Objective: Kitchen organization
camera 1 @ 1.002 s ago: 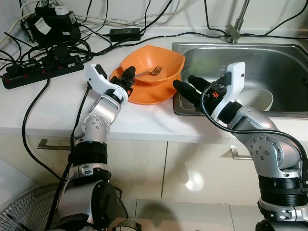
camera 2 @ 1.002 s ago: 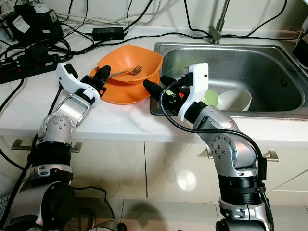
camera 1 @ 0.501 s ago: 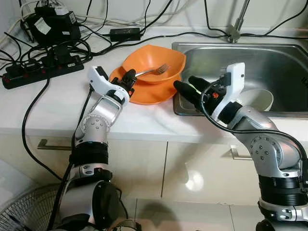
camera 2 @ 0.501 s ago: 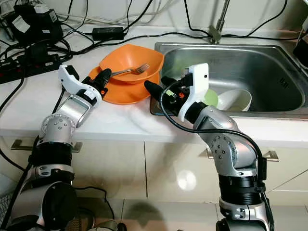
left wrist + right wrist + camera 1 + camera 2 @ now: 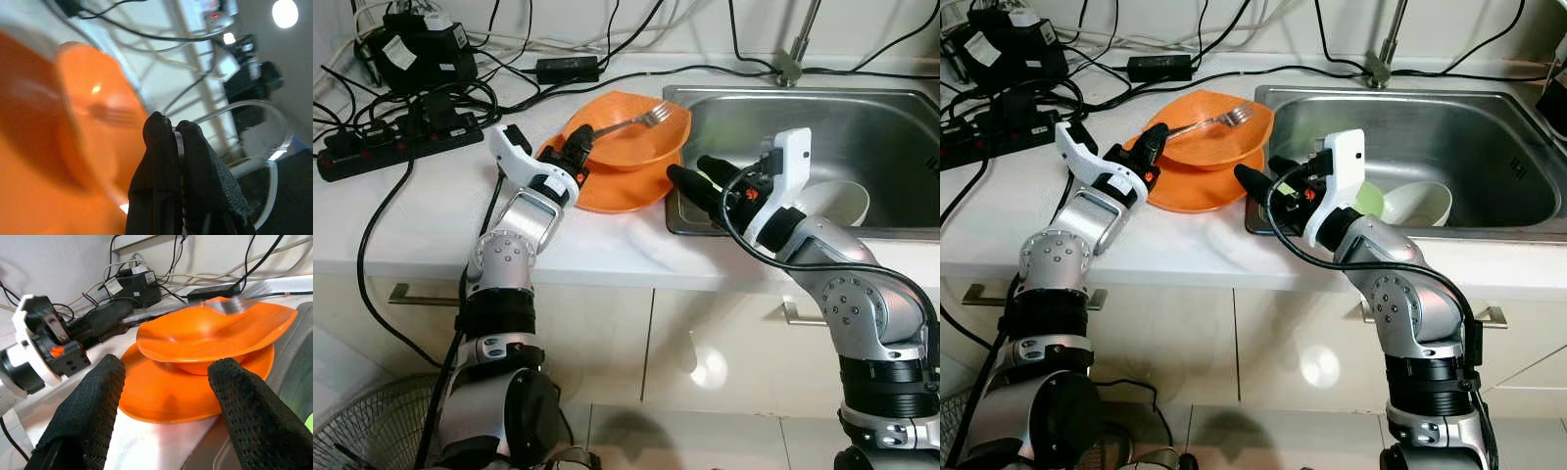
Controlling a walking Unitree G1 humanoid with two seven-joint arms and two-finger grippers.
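Observation:
An orange bowl (image 5: 631, 137) sits on an orange plate (image 5: 617, 191) on the white counter, just left of the steel sink (image 5: 862, 127). My left gripper (image 5: 579, 149) is shut on the handle of a metal fork (image 5: 631, 121), which is lifted above the bowl with its tines over the far rim. In the left wrist view the fingers (image 5: 168, 161) pinch the thin handle. My right gripper (image 5: 693, 178) stands open at the sink's left edge, right of the plate, with nothing in it; its fingers (image 5: 93, 396) frame the bowl (image 5: 215, 335).
A white bowl (image 5: 837, 201) and a green item (image 5: 1367, 198) lie in the sink. The tap (image 5: 795, 54) stands behind it. A power strip (image 5: 396, 142), adapters and several cables crowd the counter's back left. Cabinet fronts and floor lie below.
My left gripper has lifted the fork out of the bowl and carried it up and to the right. The right arm has stayed still.

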